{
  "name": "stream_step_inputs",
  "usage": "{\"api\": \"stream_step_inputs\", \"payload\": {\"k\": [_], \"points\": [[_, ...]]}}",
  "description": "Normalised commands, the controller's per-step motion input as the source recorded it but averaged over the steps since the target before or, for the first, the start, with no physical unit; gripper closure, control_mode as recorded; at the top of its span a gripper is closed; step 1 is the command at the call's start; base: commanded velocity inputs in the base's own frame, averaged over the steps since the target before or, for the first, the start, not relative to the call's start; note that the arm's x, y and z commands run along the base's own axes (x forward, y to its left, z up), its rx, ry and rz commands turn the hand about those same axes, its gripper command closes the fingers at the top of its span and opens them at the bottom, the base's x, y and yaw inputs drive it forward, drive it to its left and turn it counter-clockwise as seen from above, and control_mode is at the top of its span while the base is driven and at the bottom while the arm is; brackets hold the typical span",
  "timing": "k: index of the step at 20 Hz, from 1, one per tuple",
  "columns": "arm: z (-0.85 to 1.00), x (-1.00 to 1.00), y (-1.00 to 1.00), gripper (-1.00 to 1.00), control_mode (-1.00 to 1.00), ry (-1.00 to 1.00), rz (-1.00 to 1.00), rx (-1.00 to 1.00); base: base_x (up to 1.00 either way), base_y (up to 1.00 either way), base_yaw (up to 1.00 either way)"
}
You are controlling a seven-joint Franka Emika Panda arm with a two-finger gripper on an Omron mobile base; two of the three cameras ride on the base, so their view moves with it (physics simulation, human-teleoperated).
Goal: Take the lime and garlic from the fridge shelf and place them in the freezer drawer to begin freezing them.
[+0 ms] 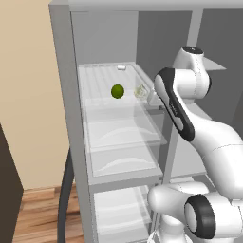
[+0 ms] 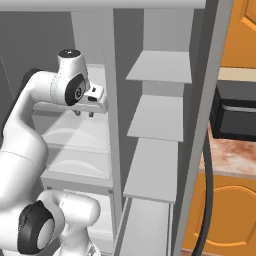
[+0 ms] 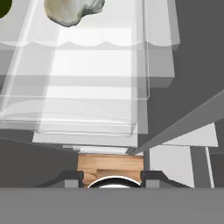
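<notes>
- On the fridge shelf (image 1: 102,80), up high, the lime (image 1: 117,91) sits to the left, out in the open.
- Just beside it on the right sits the garlic (image 1: 140,91), a pale lumpy bulb.
- Right of the garlic, the claw (image 2: 84,114) hangs at the shelf's front edge, pointing down. Its two tips stand apart and hold nothing.
- I think garlic comes first, since it is nearest. The claw should slide over it, then drop straight and squeeze softly.
- It should not bump the lime, or it may roll.

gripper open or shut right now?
Open. In the hand view the two fingertips stand wide apart with nothing between them; the garlic lies ahead on the fridge shelf.
</notes>
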Motion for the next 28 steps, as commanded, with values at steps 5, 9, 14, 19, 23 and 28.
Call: {"api": "stream_step_inputs", "payload": {"k": [5,9,14,19,23,28], "points": [[0.0,0.0,0.0,-1.0,-1.0,0.0,0.0,0.0,0.0,0.0,0.0],[0.0,0.0,0.03,-1.0,-1.0,0.0,0.0,0.0,0.0,0.0,0.0],[0.11,0.27,0.7,-1.0,-1.0,-0.1,-0.05,-0.07,0.0,0.0,0.0],[0.42,0.17,0.56,-1.0,-1.0,-0.16,-0.03,0.0,0.0,0.0,0.0],[0.36,0.29,0.33,-1.0,-1.0,-0.07,-0.03,0.0,0.0,0.0,0.0],[0.05,0.35,0.08,-1.0,-1.0,-0.05,-0.03,0.05,0.0,0.0,0.0]]}}
